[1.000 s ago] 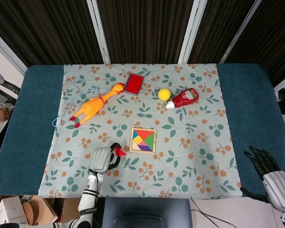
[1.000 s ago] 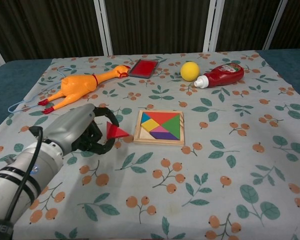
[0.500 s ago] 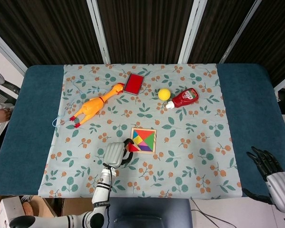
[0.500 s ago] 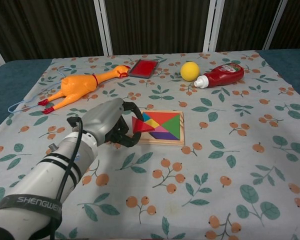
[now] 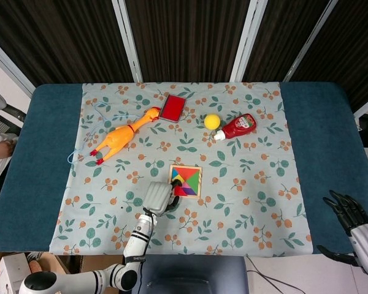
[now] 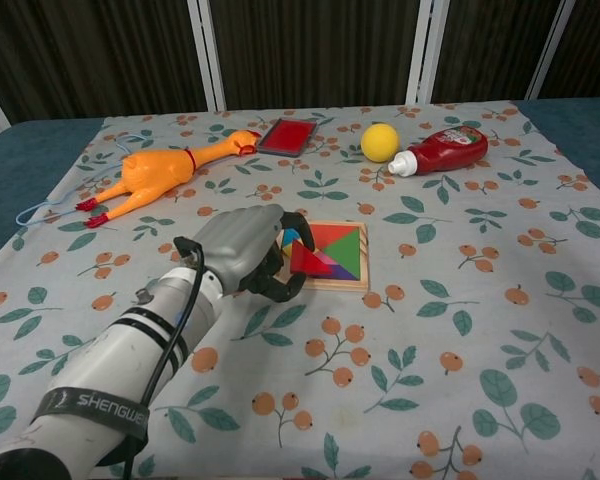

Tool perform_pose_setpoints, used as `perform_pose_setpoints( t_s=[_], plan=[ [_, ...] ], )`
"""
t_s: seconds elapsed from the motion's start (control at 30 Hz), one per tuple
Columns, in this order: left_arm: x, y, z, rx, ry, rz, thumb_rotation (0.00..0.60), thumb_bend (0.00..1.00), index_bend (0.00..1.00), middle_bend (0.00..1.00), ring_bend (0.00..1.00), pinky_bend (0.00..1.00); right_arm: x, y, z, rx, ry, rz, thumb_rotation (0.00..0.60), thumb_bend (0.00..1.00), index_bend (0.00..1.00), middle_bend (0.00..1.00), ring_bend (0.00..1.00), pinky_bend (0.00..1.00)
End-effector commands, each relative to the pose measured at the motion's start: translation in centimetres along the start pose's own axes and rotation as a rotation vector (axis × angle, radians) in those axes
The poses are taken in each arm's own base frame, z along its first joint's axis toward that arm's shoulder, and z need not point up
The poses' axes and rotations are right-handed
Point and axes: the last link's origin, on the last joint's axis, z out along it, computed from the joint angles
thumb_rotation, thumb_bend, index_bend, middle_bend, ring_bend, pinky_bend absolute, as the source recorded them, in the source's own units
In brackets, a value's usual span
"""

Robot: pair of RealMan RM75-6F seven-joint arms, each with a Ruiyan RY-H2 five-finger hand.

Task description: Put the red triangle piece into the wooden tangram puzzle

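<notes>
The wooden tangram puzzle (image 5: 191, 177) (image 6: 340, 250) lies on the flowered cloth near the table's middle, its tray filled with coloured pieces. My left hand (image 5: 159, 197) (image 6: 242, 250) hovers at the puzzle's near-left corner and pinches the red triangle piece (image 6: 306, 259) (image 5: 175, 185) over the tray's left part. I cannot tell whether the triangle touches the tray. My right hand (image 5: 351, 215) stays at the table's front right edge, fingers spread, holding nothing; it is absent from the chest view.
A rubber chicken (image 5: 120, 137) (image 6: 156, 172) with a blue cord lies at the left. Behind the puzzle sit a red flat box (image 5: 172, 107) (image 6: 287, 135), a yellow ball (image 5: 212, 121) (image 6: 380, 141) and a ketchup bottle (image 5: 237, 127) (image 6: 443, 150) on its side.
My left hand has carried the red triangle rightward from the cloth beside the puzzle to over the tray's left part. The right hand has stayed nearly in place.
</notes>
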Motion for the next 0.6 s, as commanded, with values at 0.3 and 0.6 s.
perform_pose_setpoints(
  t_s=[0.3,0.6],
  plan=[
    [0.5,-1.2,0.7,0.009,0.002,0.036,0.6,0.41,0.57,1.0,1.0,1.0,0.0,0.1,0.0,-0.004,0.001,-0.002,0.6,0.25,0.0,0.0,0.0,0.0],
    [0.3,-1.8,0.6,0.027,-0.025,0.035,0.6,0.41,0.55,1.0,1.0,1.0,-0.1,0.0,0.0,-0.006,0.001,-0.003,0.6,0.25,0.0,0.0,0.0,0.0]
  ],
)
